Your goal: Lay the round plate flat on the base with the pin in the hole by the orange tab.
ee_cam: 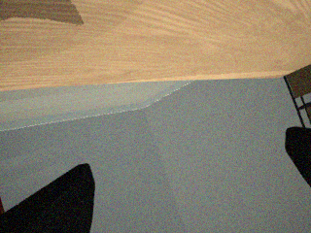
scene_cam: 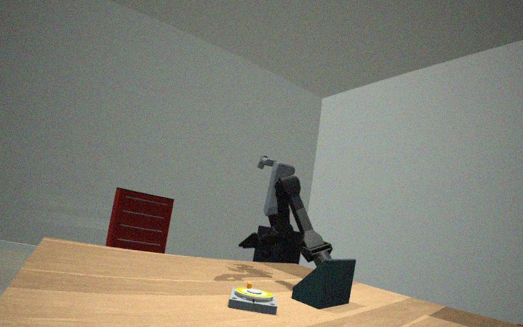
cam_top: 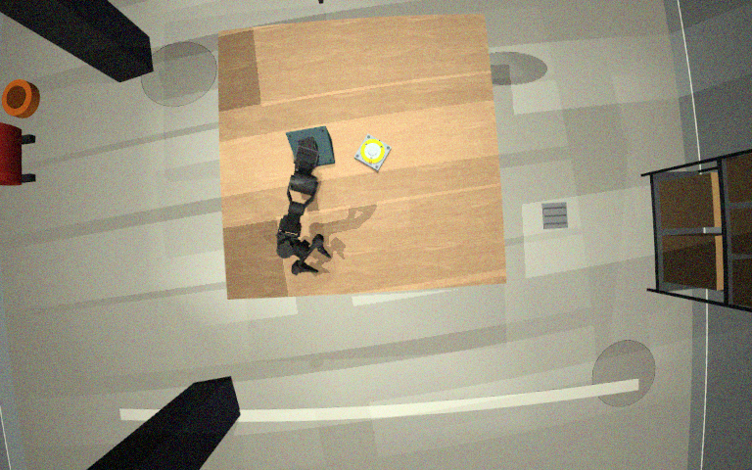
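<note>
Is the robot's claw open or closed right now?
Open. In the top view the gripper shows its two fingers spread apart with nothing between them.

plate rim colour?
Yellow rim on the plate, white centre; clearest in the top view.
</note>
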Robot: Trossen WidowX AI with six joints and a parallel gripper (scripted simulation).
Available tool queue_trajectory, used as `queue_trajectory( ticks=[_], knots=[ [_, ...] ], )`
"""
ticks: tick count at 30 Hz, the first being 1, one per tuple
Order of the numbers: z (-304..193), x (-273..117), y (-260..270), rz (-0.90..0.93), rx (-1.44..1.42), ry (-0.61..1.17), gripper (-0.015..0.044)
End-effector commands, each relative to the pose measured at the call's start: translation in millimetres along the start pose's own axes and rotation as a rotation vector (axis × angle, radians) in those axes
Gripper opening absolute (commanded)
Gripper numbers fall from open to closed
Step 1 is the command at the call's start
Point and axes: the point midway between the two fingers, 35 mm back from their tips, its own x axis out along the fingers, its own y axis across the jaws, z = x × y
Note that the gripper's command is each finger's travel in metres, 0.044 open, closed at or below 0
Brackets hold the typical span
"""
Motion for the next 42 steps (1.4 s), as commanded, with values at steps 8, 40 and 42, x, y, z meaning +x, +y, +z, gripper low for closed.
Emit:
queue_trajectory(
  ticks=[8, 40, 42],
  knots=[
    [-7.7, 66.2, -42.0, -0.079, 0.553, 0.019, 0.019],
    [48.3, 107.6, -392.2, 0.484, 2.26, -1.014, 0.0],
    [51.9, 100.5, -401.5, 0.526, 2.256, -1.039, 0.0]
  ],
)
